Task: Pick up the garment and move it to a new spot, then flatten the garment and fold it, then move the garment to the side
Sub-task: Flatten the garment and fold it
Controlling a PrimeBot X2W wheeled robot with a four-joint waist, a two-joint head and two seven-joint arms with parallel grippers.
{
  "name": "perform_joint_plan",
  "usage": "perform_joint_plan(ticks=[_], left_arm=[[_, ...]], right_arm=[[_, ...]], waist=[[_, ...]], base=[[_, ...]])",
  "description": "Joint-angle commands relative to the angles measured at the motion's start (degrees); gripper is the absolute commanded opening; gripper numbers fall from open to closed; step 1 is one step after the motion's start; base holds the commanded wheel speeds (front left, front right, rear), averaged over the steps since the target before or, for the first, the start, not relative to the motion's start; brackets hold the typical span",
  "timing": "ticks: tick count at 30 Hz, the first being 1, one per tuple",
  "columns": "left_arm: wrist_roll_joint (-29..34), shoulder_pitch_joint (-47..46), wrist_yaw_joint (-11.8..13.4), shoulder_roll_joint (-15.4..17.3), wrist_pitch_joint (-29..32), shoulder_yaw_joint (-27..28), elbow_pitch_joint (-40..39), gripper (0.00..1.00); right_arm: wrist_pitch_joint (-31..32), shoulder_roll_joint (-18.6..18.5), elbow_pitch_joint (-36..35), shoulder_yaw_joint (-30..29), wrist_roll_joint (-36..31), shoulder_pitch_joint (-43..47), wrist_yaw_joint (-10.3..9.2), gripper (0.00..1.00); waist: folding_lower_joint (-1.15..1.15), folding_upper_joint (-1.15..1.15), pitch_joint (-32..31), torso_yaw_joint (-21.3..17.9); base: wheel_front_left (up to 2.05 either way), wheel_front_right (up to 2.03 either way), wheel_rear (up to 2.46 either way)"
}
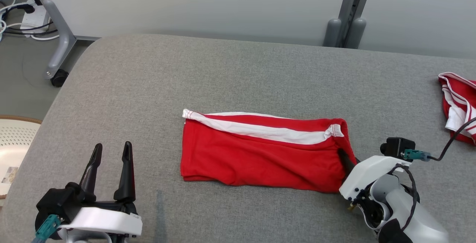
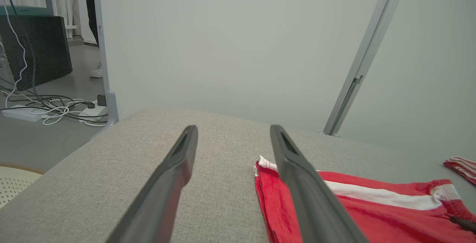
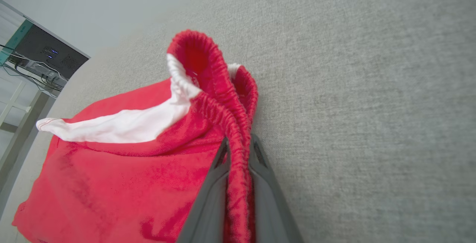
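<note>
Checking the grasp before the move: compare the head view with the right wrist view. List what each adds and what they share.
Head view adds: the left gripper standing open at the lower left, apart from the cloth, and a second red-and-white garment at the table's right side.
Right wrist view adds: the right gripper closed on the elastic waistband, which rises in a loop beyond the fingers.
Both: the red garment with its white stripe, lying on the grey table.
</note>
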Motion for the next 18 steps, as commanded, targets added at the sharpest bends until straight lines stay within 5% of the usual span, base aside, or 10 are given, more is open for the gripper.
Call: perform_joint_plan(ticks=[1, 8, 18], left_arm=[[0.41, -0.81, -0.34, 0.12, -0.23, 0.36, 0.09, 1.00], [0.99, 0.07, -0.77, -0.18, -0.23, 0.24, 0.05, 1.00], [0.95, 1.29, -1.16, -0.66, -0.23, -0.61, 1.07, 1.00]], right_arm=[[-1.04, -0.18, -1.05, 0.42, 1.09, -0.31, 0.01, 0.00], [-0.69, -3.23, -5.36, 1.58, 5.59, 2.40, 0.01, 0.00], [7.34, -13.99, -17.19, -0.11, 12.71, 8.56, 0.02, 0.00]], waist=[[0.00, 0.00, -0.36, -0.30], [0.00, 0.00, -1.59, -1.56], [0.00, 0.00, -2.91, -5.38]], base=[[0.00, 0.00, 0.00], [0.00, 0.00, 0.00], [0.00, 0.00, 0.00]])
